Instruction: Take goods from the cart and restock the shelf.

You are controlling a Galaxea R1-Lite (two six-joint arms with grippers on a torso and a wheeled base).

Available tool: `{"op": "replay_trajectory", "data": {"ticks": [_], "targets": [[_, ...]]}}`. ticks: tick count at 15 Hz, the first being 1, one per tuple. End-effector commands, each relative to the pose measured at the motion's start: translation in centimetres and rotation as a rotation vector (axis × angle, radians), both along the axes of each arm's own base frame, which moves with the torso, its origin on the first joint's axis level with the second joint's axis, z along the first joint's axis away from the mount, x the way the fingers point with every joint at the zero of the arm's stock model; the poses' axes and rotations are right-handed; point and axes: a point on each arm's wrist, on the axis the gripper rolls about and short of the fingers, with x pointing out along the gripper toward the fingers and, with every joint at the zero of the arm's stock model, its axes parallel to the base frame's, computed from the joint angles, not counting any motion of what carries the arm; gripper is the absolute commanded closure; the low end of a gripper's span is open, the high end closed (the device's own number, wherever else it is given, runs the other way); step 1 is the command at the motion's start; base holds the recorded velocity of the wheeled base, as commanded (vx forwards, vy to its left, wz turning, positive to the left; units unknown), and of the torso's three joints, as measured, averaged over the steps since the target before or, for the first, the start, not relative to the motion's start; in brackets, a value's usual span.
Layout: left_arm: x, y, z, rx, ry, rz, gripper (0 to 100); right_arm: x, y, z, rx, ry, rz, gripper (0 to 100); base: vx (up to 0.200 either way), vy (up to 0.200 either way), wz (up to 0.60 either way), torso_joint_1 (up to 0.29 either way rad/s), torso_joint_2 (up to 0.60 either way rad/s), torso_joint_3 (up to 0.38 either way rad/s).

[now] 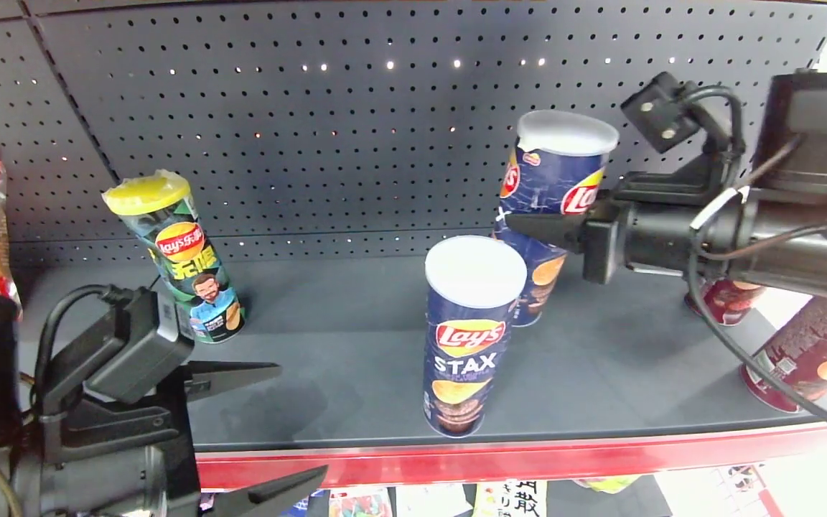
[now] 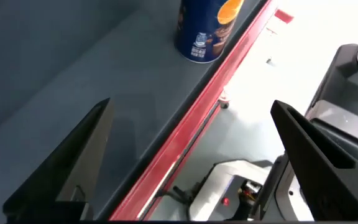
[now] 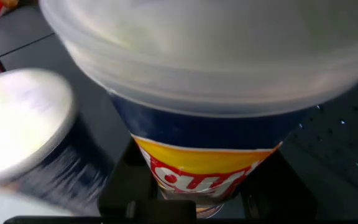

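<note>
The right gripper point(image 1: 537, 231) pinches a blue can point(image 1: 561, 169) at mid-body, at the back of the shelf point(image 1: 327, 373). The can is probably light, stiff and smooth, so squeeze gently. The left gripper point(image 1: 291, 424) has its fingers spread.

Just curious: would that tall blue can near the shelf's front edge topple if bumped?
Probably: the front blue can is tall and narrow, so a high nudge could tip it. Its round sides suggest it would then roll, perhaps off the red shelf edge nearby. The tube looks stiff.
</note>
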Motion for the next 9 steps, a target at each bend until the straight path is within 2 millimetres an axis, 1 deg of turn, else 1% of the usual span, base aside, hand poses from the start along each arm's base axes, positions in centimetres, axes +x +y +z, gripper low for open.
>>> {"op": "replay_trajectory", "data": {"ticks": [1,2,4,5,9], "targets": [[-1.1,0.8,0.5,-0.027,-0.032,0.011,0,3.6,2.2,-2.7,-0.026,0.046,0.007,100,0.0,0.0,0.0,0.0,0.0,0.0],[-1.2,0.9,0.6,-0.038,-0.025,0.021,0,5.1,2.9,-3.5,-0.012,0.023,0.004,100,0.0,0.0,0.0,0.0,0.0,0.0],[-1.3,1.4,0.8,-0.053,-0.026,0.052,0,6.2,3.6,-3.8,-0.009,0.018,0.005,100,0.0,0.0,0.0,0.0,0.0,0.0],[-1.5,1.6,0.5,-0.051,-0.016,0.06,0,6.6,3.9,-4.1,-0.012,0.023,0.006,100,0.0,0.0,0.0,0.0,0.0,0.0],[-1.8,1.8,0.2,-0.049,-0.009,0.064,0,6.8,4.1,-4.5,-0.019,0.031,0.007,100,0.0,0.0,0.0,0.0,0.0,0.0]]}}
